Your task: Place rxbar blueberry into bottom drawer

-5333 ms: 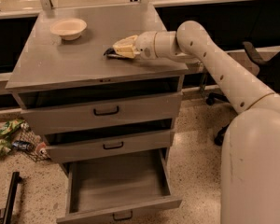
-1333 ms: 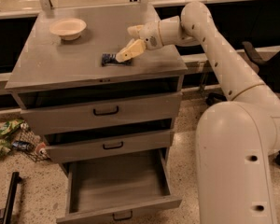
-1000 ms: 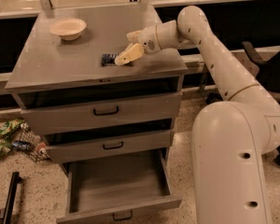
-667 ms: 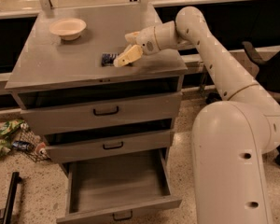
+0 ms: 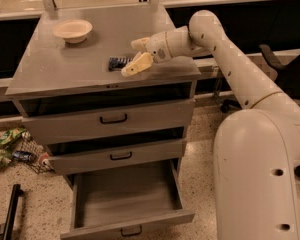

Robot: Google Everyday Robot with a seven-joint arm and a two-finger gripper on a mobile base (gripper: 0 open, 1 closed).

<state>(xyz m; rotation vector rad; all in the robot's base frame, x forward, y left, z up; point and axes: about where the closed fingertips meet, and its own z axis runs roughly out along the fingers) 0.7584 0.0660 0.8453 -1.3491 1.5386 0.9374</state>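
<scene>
Grey and bare inside, the bottom drawer (image 5: 125,199) is nearest and pulled fully out, as in the earlier views. The two shallower drawers (image 5: 112,119) above it are shut, so they do not block a straight descent into it.

On the cabinet top (image 5: 65,69), close behind its front edge, the rxbar blueberry (image 5: 118,62) lies flat. Five seconds ago the gripper (image 5: 130,58) lay low over the bar. It has since turned a little, and over the last second it has barely moved. Its fingers are spread apart with nothing between them, the lower fingertip (image 5: 126,72) just beside the bar; contact cannot be judged. The bar is therefore not yet held, and the grasp probably remains to be made before any transfer.

The bar's nearness to the front edge leaves little margin: a nudge forward could tip it off the top. Left and rear of it the surface is open. The cream bowl (image 5: 65,34) stands well apart at the far left.
</scene>
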